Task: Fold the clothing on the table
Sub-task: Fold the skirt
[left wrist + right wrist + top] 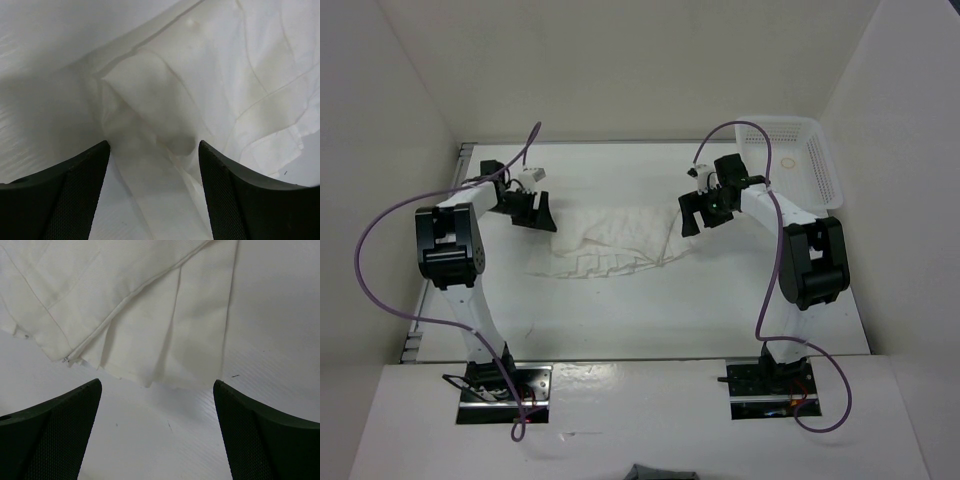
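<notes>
From the left: I find the left gripper [533, 212] with its jaws standing wide and holding nothing, poised at the far left end of the clothing [610, 240]. In its wrist view, cloth fills the gap between the fingers [75, 190], and a turned-over flap of the garment lies directly ahead of them. I cannot tell whether the tips touch the fabric. The clothing lies rumpled at mid-table [670, 320], its long axis running left to right between the two arms and its pleated hem toward the near side. On the right, the right gripper [705, 218] is likewise spread wide and empty. Its wrist view shows bare tabletop between the fingers [65, 435], with the pleated edge just ahead of them and not yet reached. A white basket [800, 160] sits at the far right corner, well apart from the garment. My judgement: the left arm is nearer its hold, while the right needs a short advance toward the cloth before both can close.
</notes>
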Robot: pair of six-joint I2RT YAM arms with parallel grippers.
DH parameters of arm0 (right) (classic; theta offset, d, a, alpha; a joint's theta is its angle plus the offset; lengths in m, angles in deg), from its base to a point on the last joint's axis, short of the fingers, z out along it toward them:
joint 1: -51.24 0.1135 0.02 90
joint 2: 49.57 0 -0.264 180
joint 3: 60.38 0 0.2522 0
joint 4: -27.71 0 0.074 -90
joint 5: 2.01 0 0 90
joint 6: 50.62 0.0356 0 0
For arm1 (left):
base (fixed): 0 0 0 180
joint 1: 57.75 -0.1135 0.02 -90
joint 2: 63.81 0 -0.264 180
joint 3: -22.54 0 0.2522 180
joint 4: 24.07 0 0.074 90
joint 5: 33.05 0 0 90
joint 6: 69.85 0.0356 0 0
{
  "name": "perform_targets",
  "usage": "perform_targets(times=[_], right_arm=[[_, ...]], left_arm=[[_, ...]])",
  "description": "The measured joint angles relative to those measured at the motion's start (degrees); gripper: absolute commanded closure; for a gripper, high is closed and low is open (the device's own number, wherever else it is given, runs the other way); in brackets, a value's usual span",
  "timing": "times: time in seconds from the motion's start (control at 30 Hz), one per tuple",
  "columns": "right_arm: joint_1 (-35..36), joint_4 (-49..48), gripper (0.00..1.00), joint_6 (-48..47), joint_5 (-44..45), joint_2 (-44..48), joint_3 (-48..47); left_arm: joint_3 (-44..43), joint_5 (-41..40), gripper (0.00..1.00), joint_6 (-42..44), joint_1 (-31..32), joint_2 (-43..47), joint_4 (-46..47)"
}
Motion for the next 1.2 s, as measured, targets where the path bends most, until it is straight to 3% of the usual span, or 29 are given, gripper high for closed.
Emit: perform_targets(times=[0.5, 0.73, 1.03, 1.2], right_arm=[[0.0, 0.1, 0.05, -0.6, -1.1, 0.0, 0.0], [0.0, 0.1, 0.05, -0.7, -1.2, 0.0, 0.0], [0.0, 0.1, 0.05, -0.4, -0.6, 0.0, 0.0], [-0.2, 0.1, 0.05, 1.3, 0.7, 0.0, 0.0]], left_arm=[[-4.3, 1.1, 0.23, 2.6, 0.6, -3.7, 1.2], [-6.5, 4.4, 0.41, 5.3, 0.6, -6.2, -0.4], [-2.6, 7.6, 0.91, 8.6, 1.9, -5.8, -4.3], [0.4, 7.9, 0.97, 8.6, 2.0, -3.9, -6.1]])
